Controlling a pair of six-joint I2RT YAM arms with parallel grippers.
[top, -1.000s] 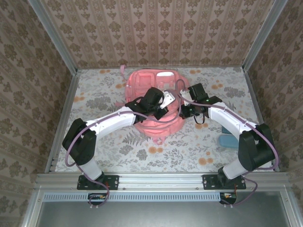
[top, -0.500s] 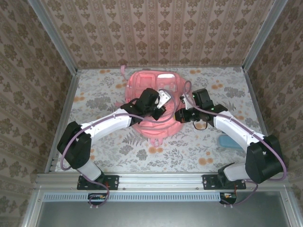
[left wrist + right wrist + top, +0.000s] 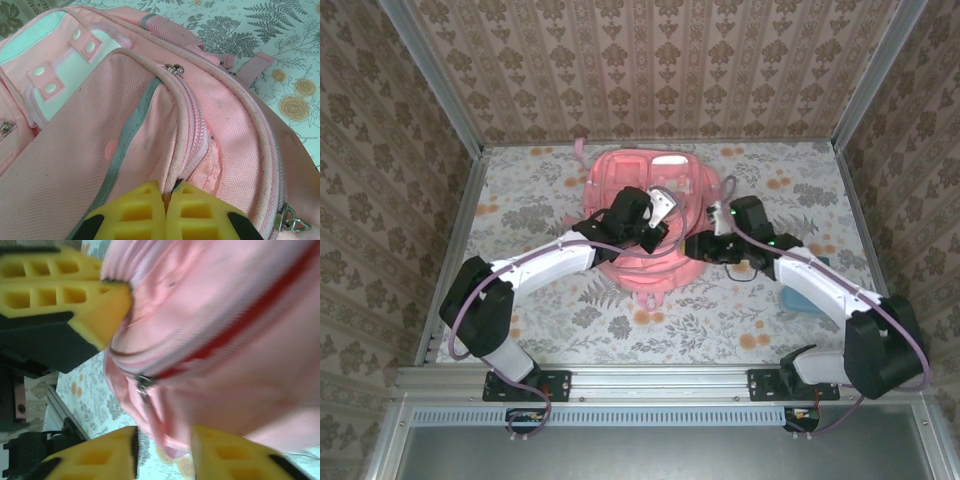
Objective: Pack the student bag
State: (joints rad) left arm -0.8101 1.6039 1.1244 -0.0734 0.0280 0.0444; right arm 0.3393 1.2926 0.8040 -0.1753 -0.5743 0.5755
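The student bag [image 3: 642, 190], a large salmon-pink backpack, lies on the floral table at the back centre. My left gripper [image 3: 658, 222] rests on its near top. In the left wrist view its yellow jaws [image 3: 166, 187] are shut, pinching the zip seam of the bag [image 3: 75, 145]. My right gripper [image 3: 694, 246] is at the bag's near right edge. It stands open, and a pink flap of the bag [image 3: 225, 340] hangs between its jaws [image 3: 164, 440]. A metal zip pull [image 3: 144, 382] shows just above them, with the left gripper's fingers [image 3: 65, 285] at upper left.
A teal case [image 3: 807, 297] lies on the table at the right, partly under my right arm. Patterned walls close in the table on three sides. Open floral table [image 3: 650, 325] stretches between the bag and the arm bases.
My right arm has swung left and down to the bag's near right edge, and its jaws have opened. The left gripper has stayed shut on the bag, shifting only slightly.
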